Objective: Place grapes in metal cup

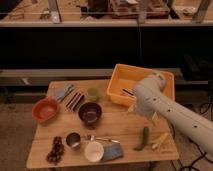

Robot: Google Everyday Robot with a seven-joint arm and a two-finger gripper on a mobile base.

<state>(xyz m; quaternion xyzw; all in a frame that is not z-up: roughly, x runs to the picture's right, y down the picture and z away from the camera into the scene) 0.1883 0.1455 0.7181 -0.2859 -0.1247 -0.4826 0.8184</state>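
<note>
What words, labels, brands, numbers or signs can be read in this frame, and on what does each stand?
None can be read.
Dark striped object beside the small green cup: may carry print, too blurred to tell.
Yellow bin, metal cup, white arm: no lettering shows.
Gripper, over the table by the bin's front corner, largely hidden by the arm: no marking shows.

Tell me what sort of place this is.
Probably a robotics lab or workshop: a small wooden table laid with props like grapes and a metal cup, a yellow bin, cluttered workbenches behind. The arm's gripper hangs at the bin's front edge.
</note>
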